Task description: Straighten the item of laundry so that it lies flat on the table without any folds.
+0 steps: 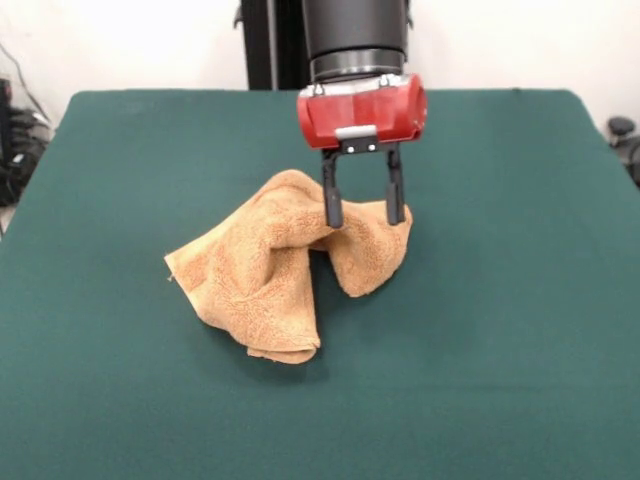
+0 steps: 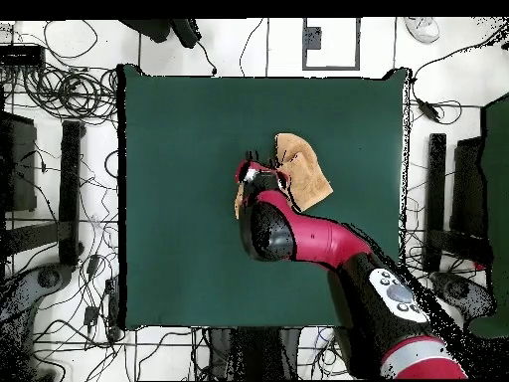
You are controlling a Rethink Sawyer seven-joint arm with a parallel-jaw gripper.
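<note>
The gripper (image 1: 365, 214) is hanging over the far right part of the tan-orange hand towel (image 1: 265, 275), its two black fingers (image 1: 332, 200) standing spread apart with a clear gap between them and nothing pinched. From the front view I cannot tell whether the tips are touching the cloth or are clear of it.

The towel is lying bunched near the middle of the green table (image 1: 500, 350), with a humped fold at the top, a lobe drooping below the fingers and a broader flap spreading toward the near left. So most of the cloth is lying to the near left of the gripper, and its long axis is running roughly from that flap up toward the fingers. To my eye, any flattening pull has to carry the edge, once held, away from that bulk.

The overhead view is showing something different: the arm (image 2: 318, 239) is covering much of the towel (image 2: 306, 169), leaving one flat flap visible on one side and a sliver on the other, and the fingers are in view there.
</note>
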